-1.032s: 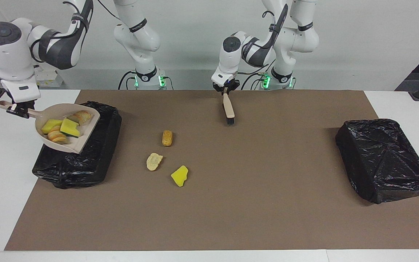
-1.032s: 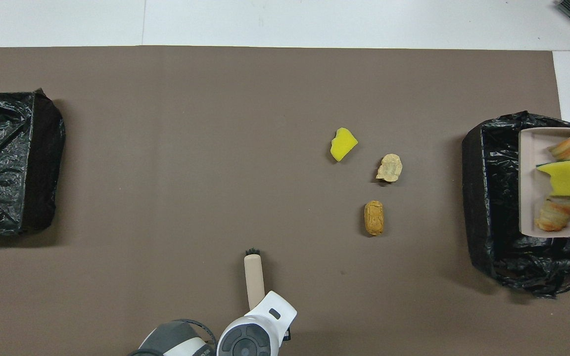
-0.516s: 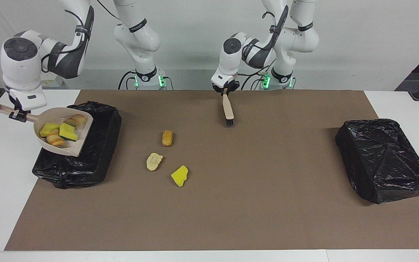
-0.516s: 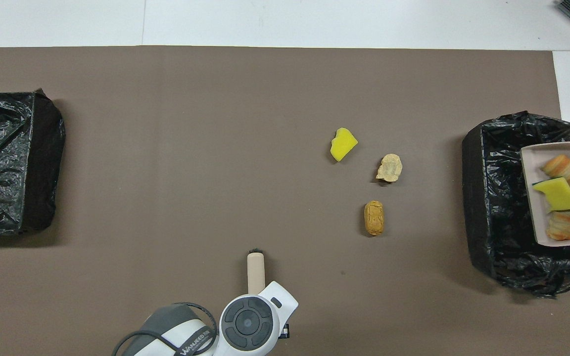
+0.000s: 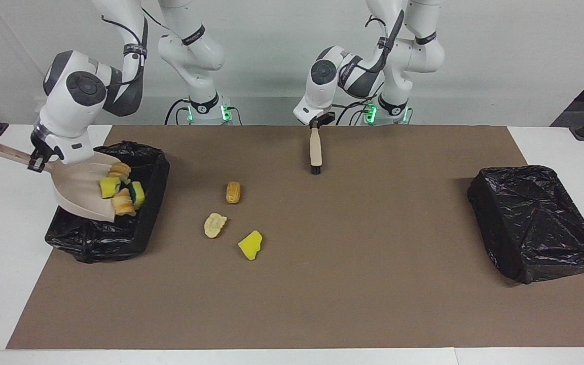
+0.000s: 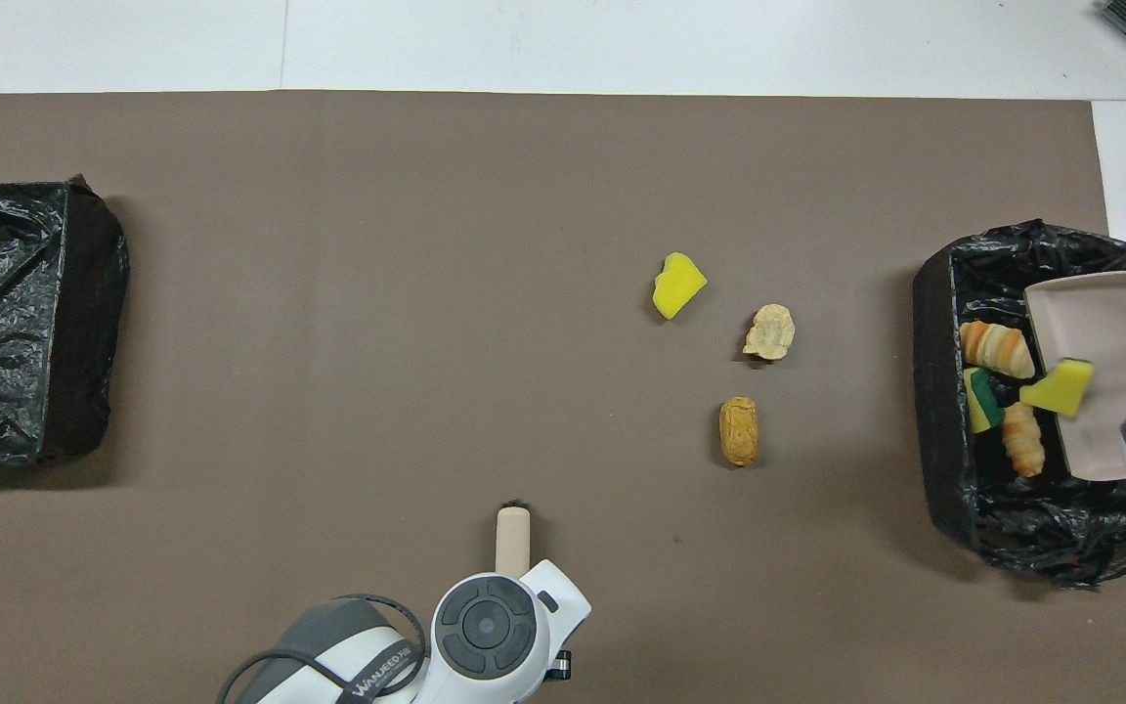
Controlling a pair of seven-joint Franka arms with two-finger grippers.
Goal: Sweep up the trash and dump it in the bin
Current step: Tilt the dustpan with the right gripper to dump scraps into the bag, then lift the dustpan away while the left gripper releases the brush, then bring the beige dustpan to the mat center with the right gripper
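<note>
My right gripper [image 5: 36,162] is shut on the handle of the beige dustpan [image 5: 76,190], which tilts steeply over the black-lined bin [image 5: 94,238] at the right arm's end. Trash is sliding off its lip: a yellow sponge chunk [image 5: 107,186] and bread lumps [image 5: 122,203]. In the overhead view a bread lump [image 6: 996,349] and a green-backed sponge [image 6: 981,403] lie inside the bin [image 6: 936,411]. My left gripper [image 5: 315,124] is shut on the brush [image 5: 315,149], which hangs bristles down over the mat near the robots.
Three scraps lie on the brown mat: a tan bread lump [image 5: 233,192], a pale lump [image 5: 215,225] and a yellow sponge chunk [image 5: 250,245]. A second black-bagged bin [image 5: 535,223] sits at the left arm's end.
The right arm has tipped the dustpan down toward the bin, and the scraps have slid from the pan into the bin. The brush has stayed nearly in place.
</note>
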